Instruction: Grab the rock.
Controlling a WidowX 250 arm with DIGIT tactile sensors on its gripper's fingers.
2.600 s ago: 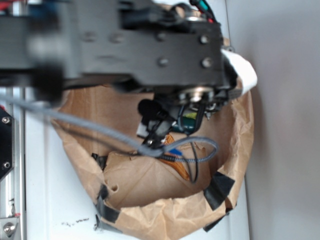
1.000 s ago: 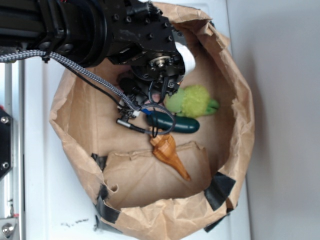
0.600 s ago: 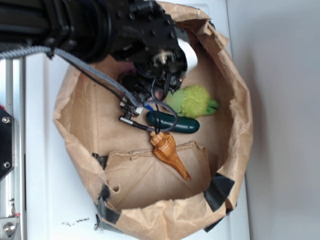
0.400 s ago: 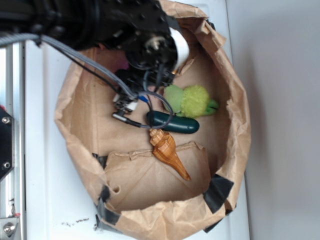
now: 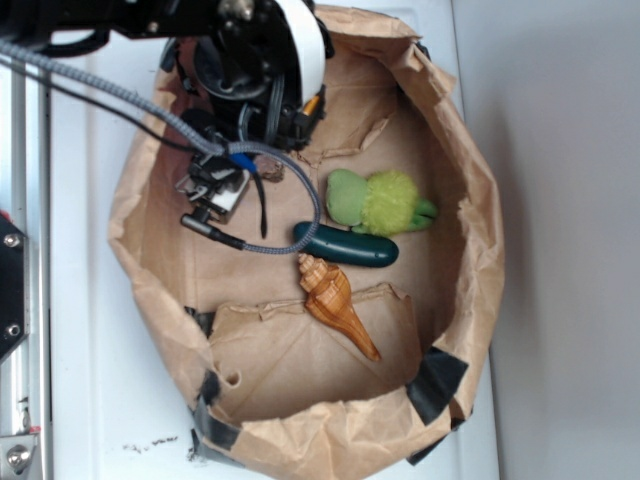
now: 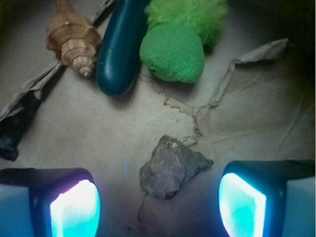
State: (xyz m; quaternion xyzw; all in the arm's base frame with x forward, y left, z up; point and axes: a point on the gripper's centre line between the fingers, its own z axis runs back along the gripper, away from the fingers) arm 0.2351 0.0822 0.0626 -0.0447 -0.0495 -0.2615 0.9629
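Rock [image 6: 173,166], grey-brown and angular, lies on the brown paper floor of the bag, between the two glowing fingers [image 6: 75,210] of the hand [image 6: 158,205] in the wrist view, and touches neither. The hand is open, its fingers well apart, one on each side of the stone. In the exterior view the rock [image 5: 273,172] is only a small dark lump just beside the arm's cable loop [image 5: 285,215], mostly hidden by the arm.

Farther from the hand in the wrist view lie three things side by side: a green plush toy [image 6: 173,52] with a fluffy lime part behind it, a dark green cucumber [image 6: 118,49] just left of it, and an orange-brown spiral seashell [image 6: 71,39] left again, its tip close to the cucumber. In the exterior view the plush toy [image 5: 380,203], cucumber [image 5: 345,245] and seashell [image 5: 335,303] sit near the middle of the bag.

All of this rests inside a crumpled brown paper bag [image 5: 480,270] with a rolled rim, patched with black tape [image 5: 435,380], standing on a white worktop [image 5: 90,380].
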